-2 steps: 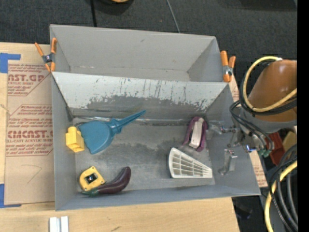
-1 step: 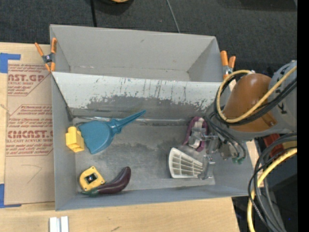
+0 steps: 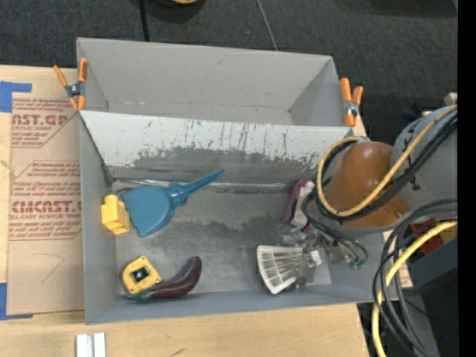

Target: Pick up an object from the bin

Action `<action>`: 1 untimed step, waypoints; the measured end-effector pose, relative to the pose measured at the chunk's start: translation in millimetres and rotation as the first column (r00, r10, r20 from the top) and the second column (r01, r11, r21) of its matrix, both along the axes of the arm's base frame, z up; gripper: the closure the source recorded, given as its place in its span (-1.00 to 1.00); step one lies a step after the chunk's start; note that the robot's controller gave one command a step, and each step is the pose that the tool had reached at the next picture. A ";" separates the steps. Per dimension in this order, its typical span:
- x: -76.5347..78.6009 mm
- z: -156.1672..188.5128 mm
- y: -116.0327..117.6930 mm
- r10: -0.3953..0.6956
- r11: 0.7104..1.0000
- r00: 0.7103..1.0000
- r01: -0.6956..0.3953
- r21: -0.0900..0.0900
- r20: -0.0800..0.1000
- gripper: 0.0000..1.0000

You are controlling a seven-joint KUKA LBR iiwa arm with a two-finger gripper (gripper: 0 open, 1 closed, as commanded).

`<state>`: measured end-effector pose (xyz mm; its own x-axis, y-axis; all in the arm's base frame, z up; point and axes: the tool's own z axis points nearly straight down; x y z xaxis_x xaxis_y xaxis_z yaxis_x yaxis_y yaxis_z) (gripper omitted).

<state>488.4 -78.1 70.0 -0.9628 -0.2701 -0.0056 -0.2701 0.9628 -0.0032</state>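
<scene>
White ribbed, shuttlecock-like object (image 3: 277,268) lies at the bin's (image 3: 201,80) lower right, against the gripper (image 3: 309,259); judged light, thin and crushable, best gripped gently at its narrow end; gripper opening cannot be determined.

I see a matt grey metal bin (image 3: 223,143), scuffed and scratched. The blue scoop (image 3: 152,207) looks smooth plastic; the purple aubergine (image 3: 182,277) shines glossy.
</scene>
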 end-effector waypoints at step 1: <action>0.0 0.0 0.0 0.000 1.000 1.000 0.000 0.000 0.000 1.00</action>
